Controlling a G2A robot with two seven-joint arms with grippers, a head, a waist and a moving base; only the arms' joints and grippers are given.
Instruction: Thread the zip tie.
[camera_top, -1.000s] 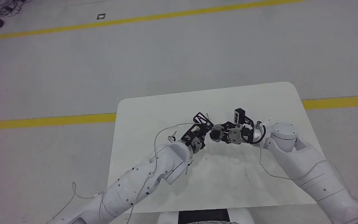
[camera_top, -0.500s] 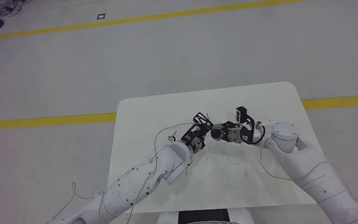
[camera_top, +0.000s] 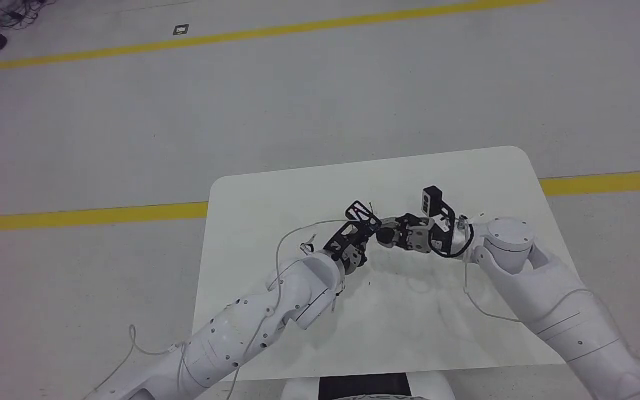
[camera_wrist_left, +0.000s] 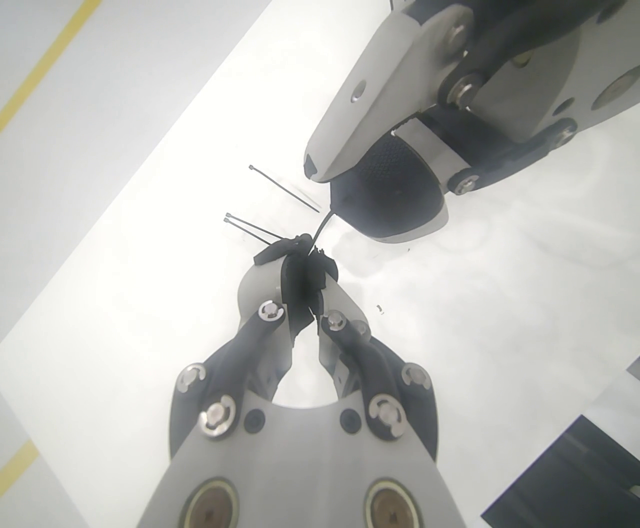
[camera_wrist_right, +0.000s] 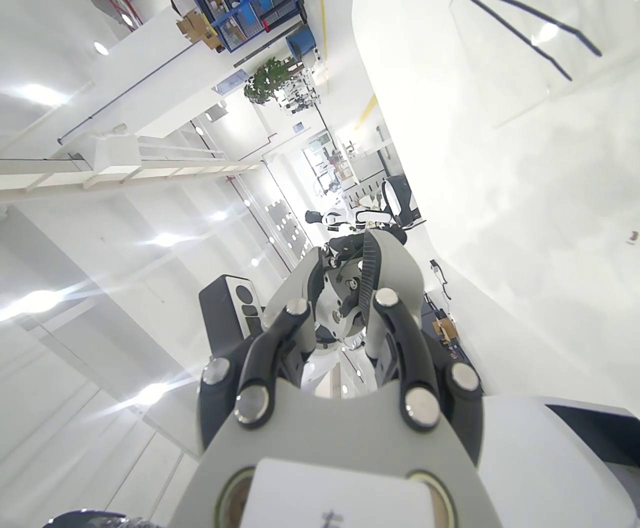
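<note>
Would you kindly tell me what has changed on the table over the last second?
The right gripper edged slightly closer to the left gripper and a little toward the table's far edge. Nothing was taken hold of or let go. The left gripper kept its place, shut on the zip tie, whose strand runs into the right gripper's fingers. The spare zip ties lie as before.

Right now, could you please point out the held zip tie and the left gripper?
held zip tie (camera_wrist_left: 320, 229): left wrist view, bare strand just beyond the fingers.
left gripper (camera_wrist_left: 306, 256): left wrist view, midway between its fingertips.
</note>
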